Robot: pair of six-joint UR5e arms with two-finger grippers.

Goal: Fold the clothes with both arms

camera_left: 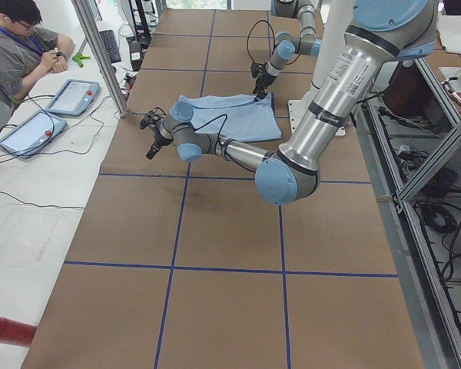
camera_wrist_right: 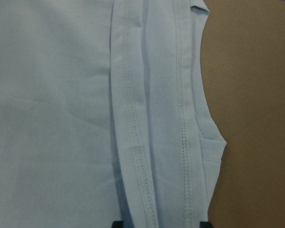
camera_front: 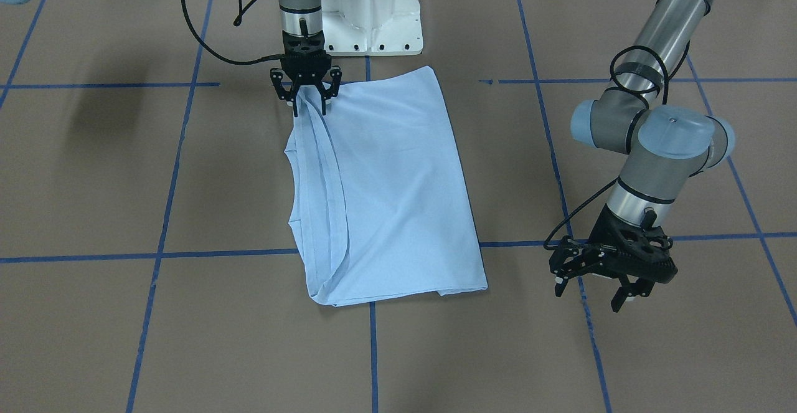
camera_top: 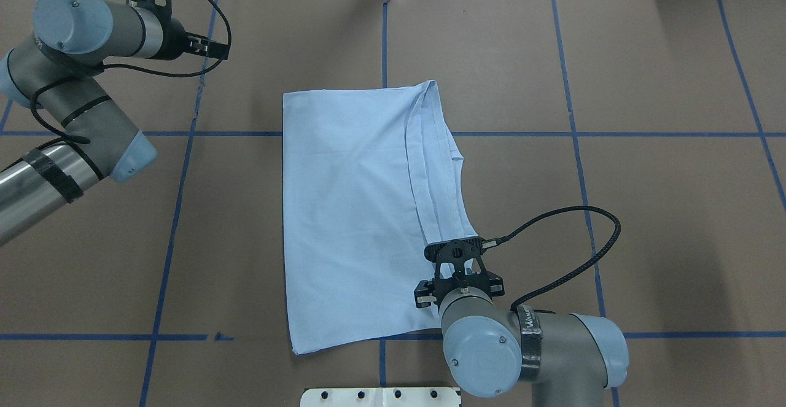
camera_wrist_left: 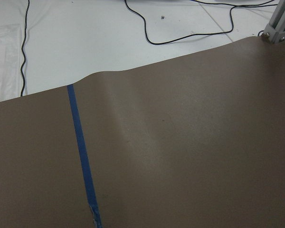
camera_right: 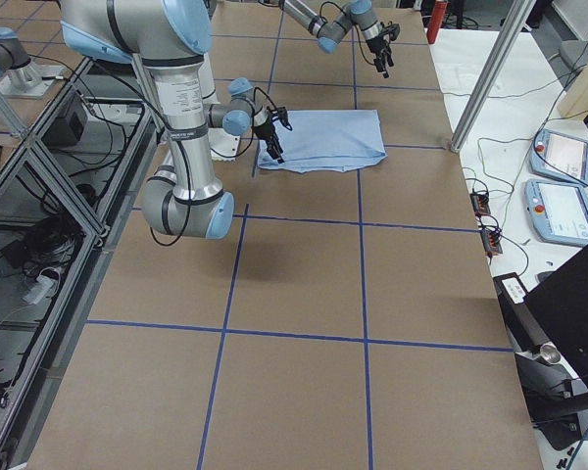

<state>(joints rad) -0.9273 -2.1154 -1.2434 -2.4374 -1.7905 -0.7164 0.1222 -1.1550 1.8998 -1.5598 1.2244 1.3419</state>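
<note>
While right gripper [camera_front: 309, 103] closes on T-shirt [camera_front: 398, 182], label hidden.

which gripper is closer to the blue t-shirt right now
Right. The right gripper is on the T-shirt, its fingers at the corner nearest the robot. The left gripper hangs apart, beyond the shirt's opposite side.

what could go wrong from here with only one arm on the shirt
Only the right gripper is closing on the T-shirt, at one corner of its stitched hems; pulling from there could drag or skew the fold. The left gripper hangs off the cloth with jaws apart, so the far corner may lag or bunch.
</note>
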